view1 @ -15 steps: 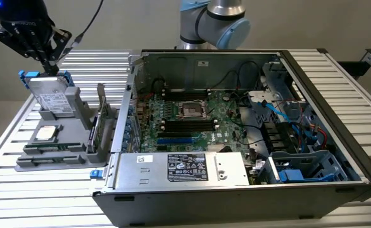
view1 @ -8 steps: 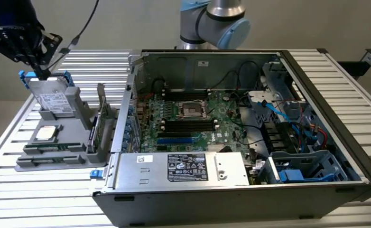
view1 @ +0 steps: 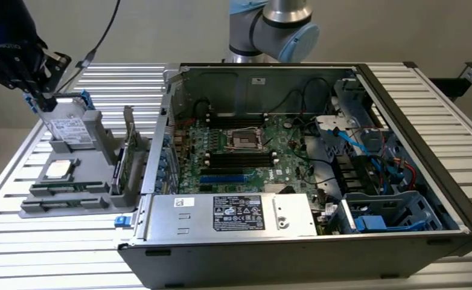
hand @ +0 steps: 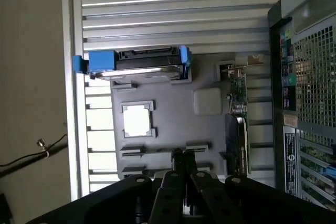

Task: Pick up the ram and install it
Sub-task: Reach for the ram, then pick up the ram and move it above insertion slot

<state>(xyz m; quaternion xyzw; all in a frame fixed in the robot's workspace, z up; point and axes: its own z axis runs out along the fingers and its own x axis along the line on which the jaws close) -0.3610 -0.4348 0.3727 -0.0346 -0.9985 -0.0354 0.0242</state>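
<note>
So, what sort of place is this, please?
Probably a robotics lab or test bench for computer assembly. A robot arm stands by an open computer case with its motherboard exposed, and a grey fixture holding parts sits beside it on a slatted metal table.

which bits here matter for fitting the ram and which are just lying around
For the job: ram, motherboard memory slots, shut pincer.
Just lying about: hard drive, processor chip, expansion card, power supply.
</note>
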